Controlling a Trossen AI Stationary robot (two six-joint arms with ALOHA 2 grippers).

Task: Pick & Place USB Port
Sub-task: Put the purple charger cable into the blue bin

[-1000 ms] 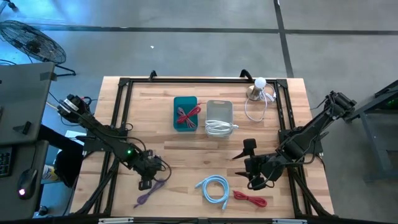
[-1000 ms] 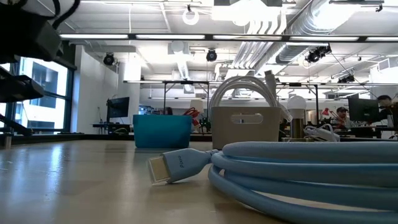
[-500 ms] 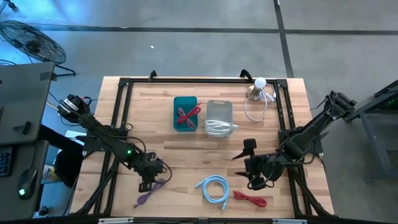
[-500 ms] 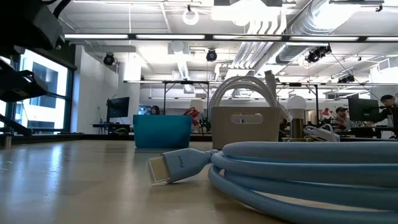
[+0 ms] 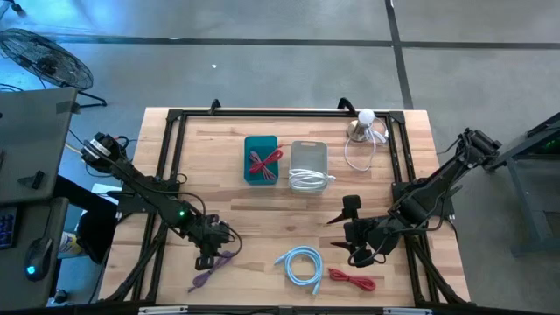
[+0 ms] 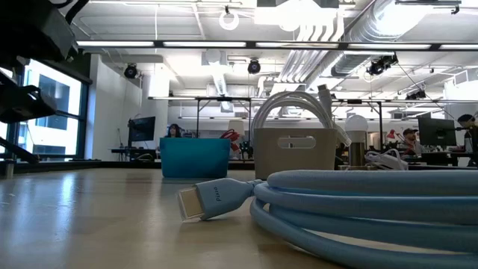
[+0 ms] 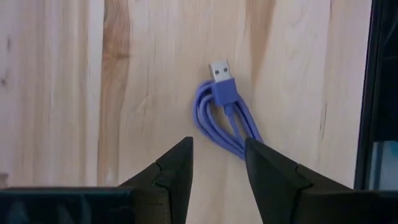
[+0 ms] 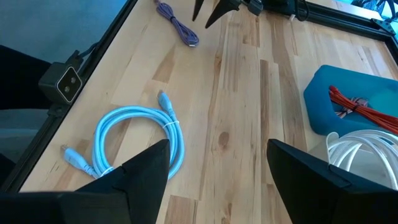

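Hovering low over the front-left table [image 5: 262, 219], left gripper [image 7: 217, 163] with fingers [image 7: 174, 168] spread, gripping nothing. Lying just ahead of the tips, the purple cable [image 7: 225, 118], its USB plug [image 7: 219, 70] pointing away, bare wood all round. Sitting near mid-table to the right, a coiled blue cable [image 5: 300, 265], then a red cable [image 5: 352, 280]. Waiting above those two, right gripper [image 8: 217, 163], fingers wide apart. Standing at the back, a teal bin [image 5: 261, 159], a white bin [image 5: 308, 164] and a lamp [image 5: 363, 122].
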